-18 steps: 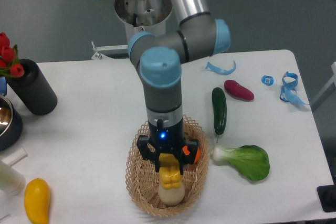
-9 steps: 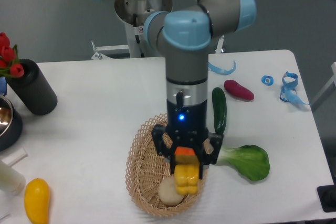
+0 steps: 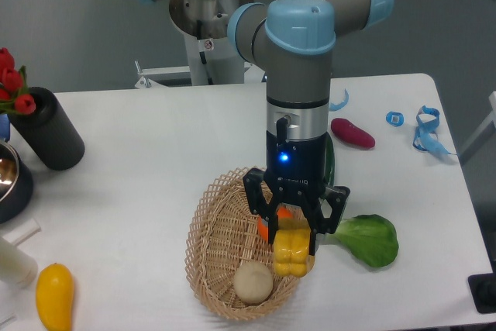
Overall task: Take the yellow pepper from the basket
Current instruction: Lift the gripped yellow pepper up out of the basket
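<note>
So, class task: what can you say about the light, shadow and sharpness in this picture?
Fixed camera: even, soft overhead light; a faint shadow under the gripper falls inside the basket. The yellow pepper is sharp and unblurred. A blue indicator light glows on the wrist. No strong glare on the table.

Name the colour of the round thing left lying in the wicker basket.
Pale beige round fruit, clearest in the fixed camera view.

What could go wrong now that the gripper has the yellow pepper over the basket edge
The gripper holds the yellow pepper near its top, so it might slip and land on the basket rim or roll onto the table. Moving right, it would pass well above the bok choy.
</note>
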`<state>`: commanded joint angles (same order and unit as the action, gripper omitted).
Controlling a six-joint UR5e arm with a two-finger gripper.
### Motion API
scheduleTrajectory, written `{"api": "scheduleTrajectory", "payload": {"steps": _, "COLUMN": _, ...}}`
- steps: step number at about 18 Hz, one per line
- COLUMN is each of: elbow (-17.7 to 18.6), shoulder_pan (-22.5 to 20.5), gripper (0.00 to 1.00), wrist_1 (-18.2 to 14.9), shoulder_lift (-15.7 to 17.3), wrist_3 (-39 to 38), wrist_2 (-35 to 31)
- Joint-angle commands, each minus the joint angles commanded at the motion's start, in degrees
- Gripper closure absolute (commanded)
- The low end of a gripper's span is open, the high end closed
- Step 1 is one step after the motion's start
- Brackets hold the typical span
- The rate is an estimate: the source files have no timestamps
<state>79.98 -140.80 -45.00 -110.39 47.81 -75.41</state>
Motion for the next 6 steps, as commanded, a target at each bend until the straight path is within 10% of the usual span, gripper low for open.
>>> {"api": "scheduleTrajectory", "payload": {"steps": 6, "elbow": 0.61, "shoulder_pan": -0.18, "gripper": 0.79, "wrist_1": 0.00, "shoulder_lift": 0.35, "wrist_3": -0.09, "wrist_2": 0.00}}
